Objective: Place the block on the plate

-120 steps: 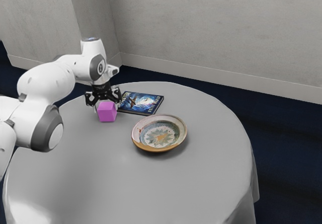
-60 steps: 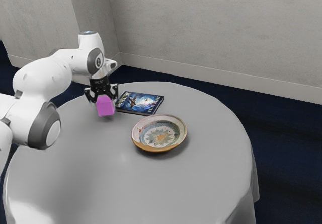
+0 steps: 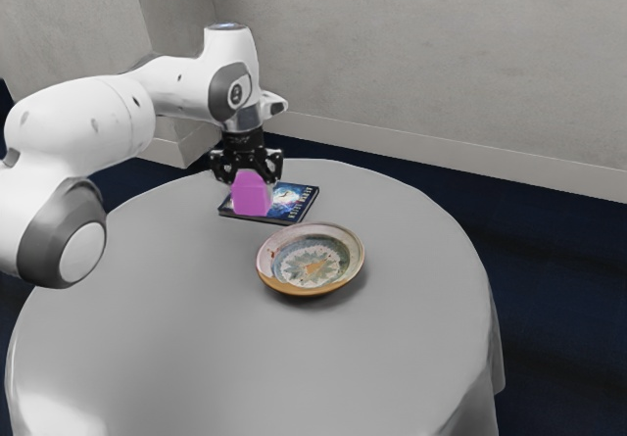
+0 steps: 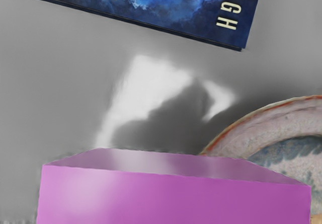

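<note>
My gripper [image 3: 252,178] is shut on the magenta block [image 3: 252,197], holding it above the table in the exterior view, in front of part of the book. The same block [image 4: 176,196] lies large along the lower edge of the wrist view, just under my hand. The plate [image 3: 343,277], cream and blue with an orange-brown rim, stands on the table toward the exterior view's right and nearer its camera than the block. Part of the plate [image 4: 261,121] also appears in the wrist view, beyond one side of the block.
A dark blue illustrated book [image 3: 294,201] lies flat on the round grey table [image 3: 235,328], behind the block and the plate. One edge of the book [image 4: 176,17] is seen in the wrist view. A grey wall [image 3: 421,64] rises beyond the table.
My gripper has lifted the block off the table, then carried it toward the exterior view's right, so it now overlaps the book. Plate and book have stayed still.
</note>
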`<state>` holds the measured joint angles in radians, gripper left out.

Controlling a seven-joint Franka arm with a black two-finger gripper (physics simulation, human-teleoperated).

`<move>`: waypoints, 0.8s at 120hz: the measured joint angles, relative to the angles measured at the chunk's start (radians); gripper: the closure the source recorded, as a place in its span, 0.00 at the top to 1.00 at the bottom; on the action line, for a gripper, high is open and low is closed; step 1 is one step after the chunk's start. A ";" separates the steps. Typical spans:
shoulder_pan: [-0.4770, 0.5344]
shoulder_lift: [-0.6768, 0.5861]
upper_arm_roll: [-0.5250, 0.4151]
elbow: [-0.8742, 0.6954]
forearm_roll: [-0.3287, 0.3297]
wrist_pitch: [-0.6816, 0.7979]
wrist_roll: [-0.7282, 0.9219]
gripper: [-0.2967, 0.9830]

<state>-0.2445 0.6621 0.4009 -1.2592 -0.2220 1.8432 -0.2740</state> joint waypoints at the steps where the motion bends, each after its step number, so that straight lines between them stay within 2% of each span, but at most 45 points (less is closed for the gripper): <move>1: -0.006 -0.004 0.000 -0.006 0.001 0.002 0.000 0.54; 22: -0.068 -0.069 0.001 -0.113 0.016 0.062 -0.004 0.55; 60: -0.176 -0.107 -0.005 -0.239 0.009 0.182 -0.010 0.55; 96: -0.186 -0.009 -0.027 -0.232 -0.011 0.243 -0.014 0.55</move>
<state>-0.4310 0.6535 0.3741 -1.4907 -0.2326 2.0866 -0.2884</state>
